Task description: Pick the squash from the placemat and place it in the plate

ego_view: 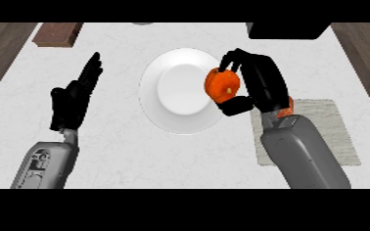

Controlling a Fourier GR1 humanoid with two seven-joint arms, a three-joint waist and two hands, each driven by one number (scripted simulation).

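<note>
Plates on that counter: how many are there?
1. The white plate lies mid-counter, between the open left hand and the right hand, whose fingers hold the orange squash at its right rim. None looks hidden.

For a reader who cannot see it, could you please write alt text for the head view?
The right hand, curled round an orange squash, holds it at the right rim of a white plate on the counter. The grey placemat lies to the right; the open left hand rests at the left.

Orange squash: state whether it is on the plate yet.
Not yet: the orange squash is held in the right robot hand at the white round plate's right rim.
</note>
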